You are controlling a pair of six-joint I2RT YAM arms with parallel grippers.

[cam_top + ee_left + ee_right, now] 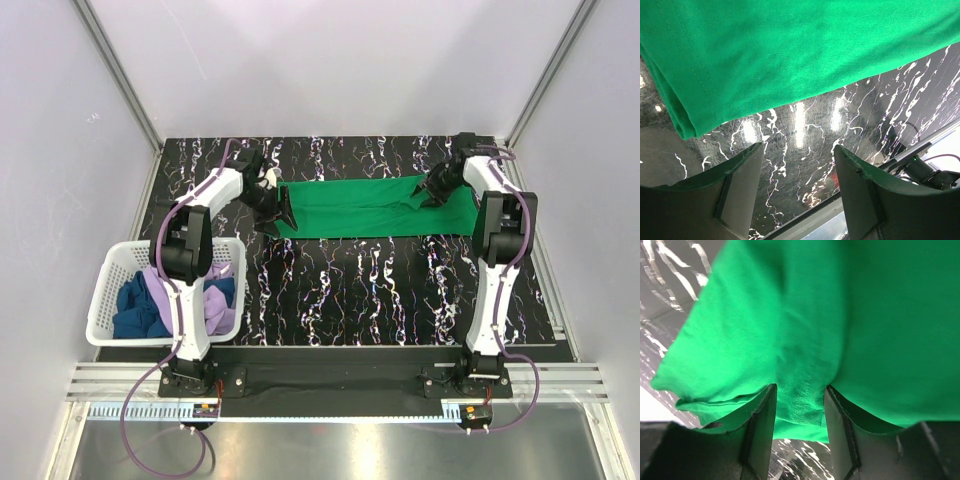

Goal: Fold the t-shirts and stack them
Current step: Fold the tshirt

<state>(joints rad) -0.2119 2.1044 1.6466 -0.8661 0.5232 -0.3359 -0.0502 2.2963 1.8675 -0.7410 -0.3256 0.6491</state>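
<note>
Left arm [190, 245] and right arm [497, 240] both reach into the upper frame.
Left gripper [288, 216] gapes, fingers wide apart; right gripper [429, 194] angles down-left, fingers partly apart.

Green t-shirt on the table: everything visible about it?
The bright green soft cloth t-shirt lies folded into a long band across the far part of the black marbled table, with stitched hems showing. Its left end sits just ahead of the open left gripper, not between its fingers. A bunched fold near the right end sits inside the right gripper; whether it is clamped is unclear.
</note>
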